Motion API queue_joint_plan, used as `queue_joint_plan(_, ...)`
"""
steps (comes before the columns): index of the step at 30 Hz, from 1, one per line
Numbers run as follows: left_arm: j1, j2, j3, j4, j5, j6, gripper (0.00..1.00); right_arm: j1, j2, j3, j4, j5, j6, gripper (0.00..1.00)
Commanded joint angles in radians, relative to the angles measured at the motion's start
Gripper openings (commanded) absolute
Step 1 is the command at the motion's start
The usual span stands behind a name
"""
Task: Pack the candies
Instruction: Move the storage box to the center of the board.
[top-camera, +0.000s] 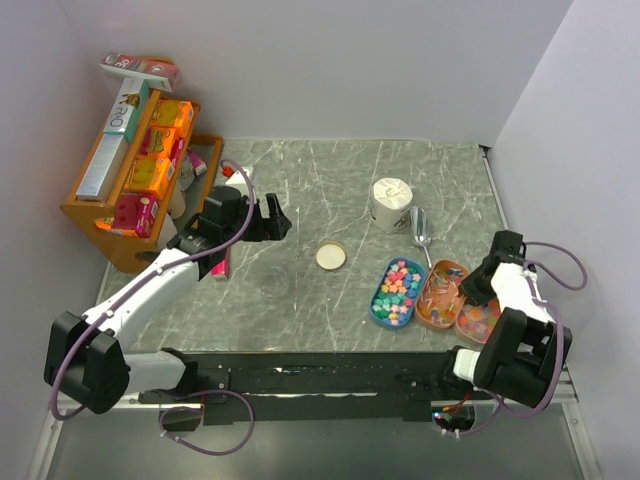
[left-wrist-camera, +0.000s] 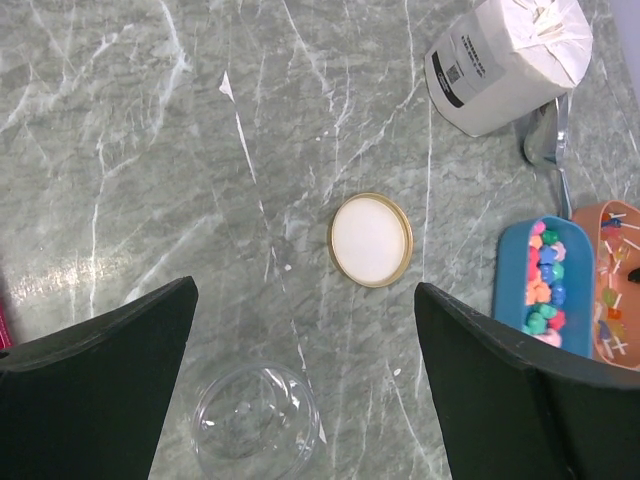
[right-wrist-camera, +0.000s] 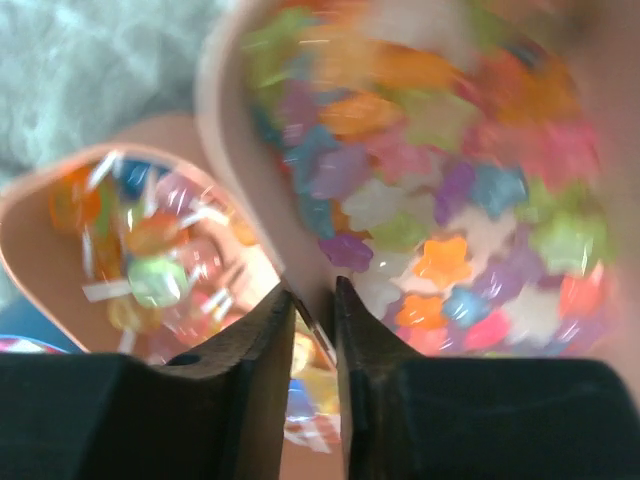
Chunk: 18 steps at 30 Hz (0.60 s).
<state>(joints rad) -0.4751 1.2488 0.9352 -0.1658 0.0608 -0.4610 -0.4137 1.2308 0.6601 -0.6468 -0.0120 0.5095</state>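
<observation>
Clearly small stuff, the candies (top-camera: 398, 285): fingertip-sized sweets in pink, green, yellow, blue and orange, heaped in three shallow trays around four o'clock from the lid (top-camera: 331, 256). Light, hard-looking and likely slick, so prone to roll, skitter and squirt out of a pinch; poor things to pick one by one. Better, by this reckoning, to take a tray by its wall and tip it, or to lift them with the scoop (top-camera: 421, 232) lying at twelve o'clock from the trays. Starry ones filling the star tray (right-wrist-camera: 235, 160), ones with white sticks in the middle tray (right-wrist-camera: 35, 260) at eight o'clock from it in the right wrist view, more in the blue tray (top-camera: 375, 303) beyond. Right gripper (right-wrist-camera: 313, 292) down at the star tray's rim, jaws standing almost together with only a slit between, astride that wall; cannot tell whether biting on it. Left gripper (left-wrist-camera: 305, 290) spread wide, holding nothing, at ten o'clock from the lid, over a clear jar (left-wrist-camera: 255, 425) standing open. Thin tray wall probably flexible: grip firmly, tilt slowly, guard against a spill across the table (top-camera: 300, 180).
</observation>
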Motion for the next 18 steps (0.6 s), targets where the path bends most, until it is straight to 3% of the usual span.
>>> queue_joint_plan(1,-0.003,-0.057,-0.025,0.042,-0.015,-0.018,0.96,0.073,0.036,0.007,0.012,-0.045,0.040,0.23)
queue_joint_plan(9,-0.003,-0.077,-0.056,0.031,-0.019,-0.018,0.96,0.291,0.076,0.039,0.029,-0.002,0.096,0.18)
queue_joint_plan(18,-0.003,-0.077,-0.070,0.032,-0.009,-0.027,0.96,0.409,0.134,0.067,0.101,-0.034,0.008,0.05)
